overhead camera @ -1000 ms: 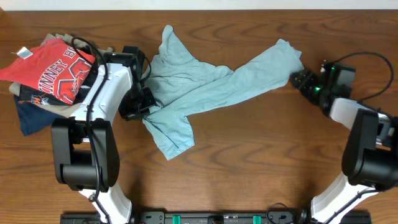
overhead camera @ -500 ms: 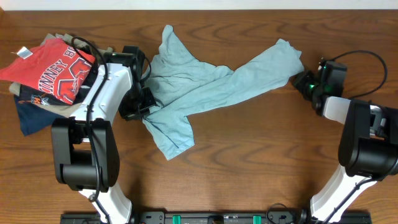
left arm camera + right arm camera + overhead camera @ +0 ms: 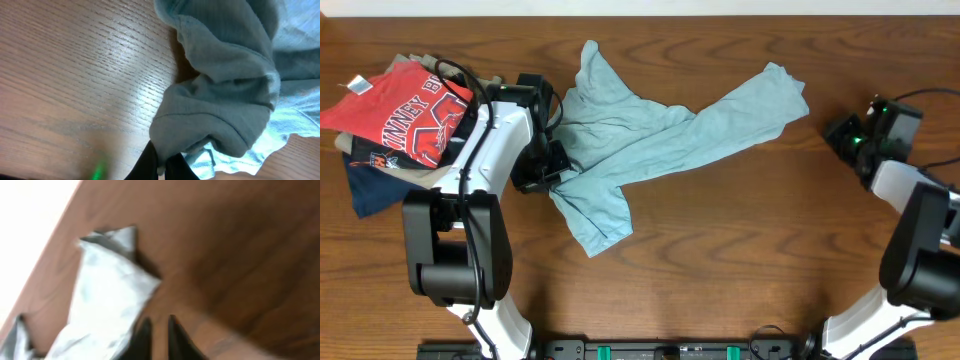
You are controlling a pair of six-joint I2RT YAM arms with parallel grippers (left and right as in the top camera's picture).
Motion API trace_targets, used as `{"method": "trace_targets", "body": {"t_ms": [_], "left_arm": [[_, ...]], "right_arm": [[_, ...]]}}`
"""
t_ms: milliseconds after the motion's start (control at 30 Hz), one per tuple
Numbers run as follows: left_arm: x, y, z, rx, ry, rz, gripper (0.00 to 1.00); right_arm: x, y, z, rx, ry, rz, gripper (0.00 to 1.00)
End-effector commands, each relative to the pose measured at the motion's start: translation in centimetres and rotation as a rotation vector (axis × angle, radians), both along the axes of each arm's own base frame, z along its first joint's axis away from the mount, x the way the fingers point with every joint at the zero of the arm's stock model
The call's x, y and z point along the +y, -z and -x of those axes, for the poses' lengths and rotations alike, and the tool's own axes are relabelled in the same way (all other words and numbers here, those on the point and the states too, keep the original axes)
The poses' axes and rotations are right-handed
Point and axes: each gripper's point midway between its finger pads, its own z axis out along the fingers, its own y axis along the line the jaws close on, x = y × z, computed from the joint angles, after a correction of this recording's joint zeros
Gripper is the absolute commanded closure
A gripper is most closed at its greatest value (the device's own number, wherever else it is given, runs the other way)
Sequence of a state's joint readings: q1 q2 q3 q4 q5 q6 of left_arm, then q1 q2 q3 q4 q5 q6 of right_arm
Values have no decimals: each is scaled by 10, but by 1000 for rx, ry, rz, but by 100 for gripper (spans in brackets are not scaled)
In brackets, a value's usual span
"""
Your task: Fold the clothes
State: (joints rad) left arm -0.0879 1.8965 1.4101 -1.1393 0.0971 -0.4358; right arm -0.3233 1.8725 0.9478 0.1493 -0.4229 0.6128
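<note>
The clothes, a pale blue-grey T-shirt (image 3: 660, 140), lie crumpled across the middle of the table, with one long end reaching to the upper right. My left gripper (image 3: 548, 165) is at the shirt's left side, shut on a fold of its fabric (image 3: 225, 90); in the left wrist view the cloth is pinched between the two dark fingers of the gripper (image 3: 162, 167). My right gripper (image 3: 840, 130) hovers over bare wood just right of the shirt's right end (image 3: 110, 295). Its jaws (image 3: 157, 325) stand a narrow gap apart with nothing between them.
A pile of other garments sits at the far left: a red shirt with white lettering (image 3: 415, 110) on top of navy (image 3: 375, 185) and khaki (image 3: 415, 62) pieces. The table's far edge (image 3: 720, 12) runs along the top. A black cable (image 3: 920, 95) loops near the right arm.
My right gripper has drawn back to the right, away from the shirt's right end, its jaws now narrower. The shirt and the left arm have not moved.
</note>
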Motion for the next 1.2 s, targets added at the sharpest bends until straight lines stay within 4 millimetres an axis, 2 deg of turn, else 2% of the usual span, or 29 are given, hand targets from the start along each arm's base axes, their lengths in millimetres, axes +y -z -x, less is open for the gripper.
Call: {"method": "trace_targets", "body": {"t_ms": [0, 267, 467, 833, 1033, 1167], "left_arm": [[4, 0, -1, -4, 15, -17, 94], [4, 0, 0, -3, 16, -17, 94], [4, 0, 0, -3, 16, -17, 94], [4, 0, -1, -4, 16, -17, 94], [4, 0, -1, -4, 16, -17, 94], [4, 0, -1, -8, 16, -17, 94]], "right_arm": [[22, -2, 6, 6, -90, -45, 75], [30, 9, 13, 66, -90, -20, 53], [32, 17, 12, 93, -67, 30, 51], [43, 56, -8, 87, -4, -24, 48], [44, 58, -17, 45, -2, -39, 49], [43, 54, -20, 25, -2, -35, 60]]}}
